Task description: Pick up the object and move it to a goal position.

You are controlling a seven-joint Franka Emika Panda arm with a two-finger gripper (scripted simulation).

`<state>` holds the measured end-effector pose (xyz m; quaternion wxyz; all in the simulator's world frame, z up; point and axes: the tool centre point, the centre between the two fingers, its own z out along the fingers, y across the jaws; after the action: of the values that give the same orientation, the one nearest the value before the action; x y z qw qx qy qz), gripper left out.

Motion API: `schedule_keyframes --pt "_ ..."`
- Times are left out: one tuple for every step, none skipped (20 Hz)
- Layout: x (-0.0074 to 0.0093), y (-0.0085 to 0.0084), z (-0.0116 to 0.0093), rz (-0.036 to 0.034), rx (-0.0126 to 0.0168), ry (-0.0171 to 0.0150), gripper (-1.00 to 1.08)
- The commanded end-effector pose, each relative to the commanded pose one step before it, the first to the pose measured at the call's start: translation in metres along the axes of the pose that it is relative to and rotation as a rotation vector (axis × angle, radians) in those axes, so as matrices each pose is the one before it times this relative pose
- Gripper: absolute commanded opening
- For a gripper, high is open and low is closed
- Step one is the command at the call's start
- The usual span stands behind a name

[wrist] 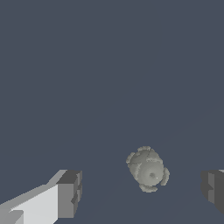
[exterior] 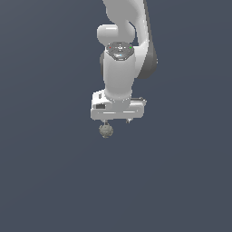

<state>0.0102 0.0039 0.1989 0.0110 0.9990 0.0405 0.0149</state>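
Gripper (wrist: 139, 190): the fingers are seen spread wide apart in the wrist view, with nothing clamped between them.
Fingers (wrist: 70, 192): dark pads face each other, one on each side of the lumpy grey object, neither touching it.
Object (wrist: 148, 168): found in the gap between the fingers, nearer one pad than the other; in the exterior view the object (exterior: 106, 130) lies just below the gripper (exterior: 117, 120), toward the exterior view's left of its middle.
Handling: judged to be light and hard; the surface is mostly smooth and plain grey, and the uneven, longish shape should hinder rolling.
Hold: best taken across the widest part, once the object is centred between the pads.
Surroundings: a plain dark grey floor (exterior: 45, 181); no goal marker is seen.
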Motion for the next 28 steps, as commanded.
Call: schedule_keyframes --pt "0.00179 0.00134 -0.00286 -0.00438 -0.00263 0.00631 1.0" --pt "-0.0005 -0.00039 0.00098 0.00126 0.00081 -0.00211 1.0" --pt "-0.00016 -0.00013 0.00029 0.00063 0.00027 -0.0007 1.0" --pt "-0.00005 0.00003 0.00006 -0.00069 -0.00003 0.00008 1.0" --pt "-0.00009 0.00029 0.00025 -0.00169 -0.00005 0.00012 1.0" --pt "-0.00019 0.00034 0.00049 -0.00293 -0.00003 0.00006 1.0" --pt "-0.00032 0.00045 0.00078 -0.00403 0.00003 -0.0001 1.0" --pt "-0.00046 0.00058 0.00106 -0.00507 0.00009 -0.00026 1.0" --pt "-0.00059 0.00069 0.00133 -0.00616 0.00015 -0.0004 1.0" --pt "-0.00072 0.00077 0.0016 -0.00729 0.0002 -0.00052 1.0" --pt "-0.00085 0.0009 0.00184 -0.00832 0.00025 -0.00062 1.0" --pt "-0.00097 0.00099 0.00206 -0.00935 0.00029 -0.00068 1.0" --pt "-0.00108 0.00108 0.00226 -0.01044 0.00032 -0.00071 1.0" --pt "-0.00121 0.0012 0.00247 -0.01153 0.00035 -0.00073 1.0" --pt "-0.00134 0.00127 0.00267 -0.01256 0.0004 -0.00076 1.0" --pt "-0.0015 0.00135 0.0029 -0.01363 0.00047 -0.00084 1.0" --pt "-0.00166 0.00142 0.00313 -0.01472 0.00054 -0.00091 1.0" --pt "-0.00183 0.00148 0.00334 -0.0158 0.00062 -0.00096 1.0" --pt "-0.00201 0.00153 0.00356 -0.01691 0.00069 -0.001 1.0" --pt "-0.0022 0.00158 0.00377 -0.01803 0.00078 -0.00104 1.0" --pt "-0.00239 0.0016 0.00398 -0.01915 0.00088 -0.00108 1.0" --pt "-0.0026 0.00161 0.00419 -0.02028 0.00099 -0.00111 1.0" --pt "-0.00281 0.00161 0.0044 -0.02141 0.0011 -0.00113 1.0" --pt "-0.00296 0.00155 0.00448 -0.02199 0.00119 -0.00111 1.0" --pt "-0.00303 0.00144 0.00445 -0.022 0.00125 -0.00106 1.0" --pt "-0.0031 0.00133 0.00442 -0.02199 0.00131 -0.001 1.0" --pt "-0.00316 0.00122 0.00439 -0.022 0.00136 -0.00095 1.0" --pt "-0.00321 0.0011 0.00436 -0.022 0.00142 -0.00089 1.0"
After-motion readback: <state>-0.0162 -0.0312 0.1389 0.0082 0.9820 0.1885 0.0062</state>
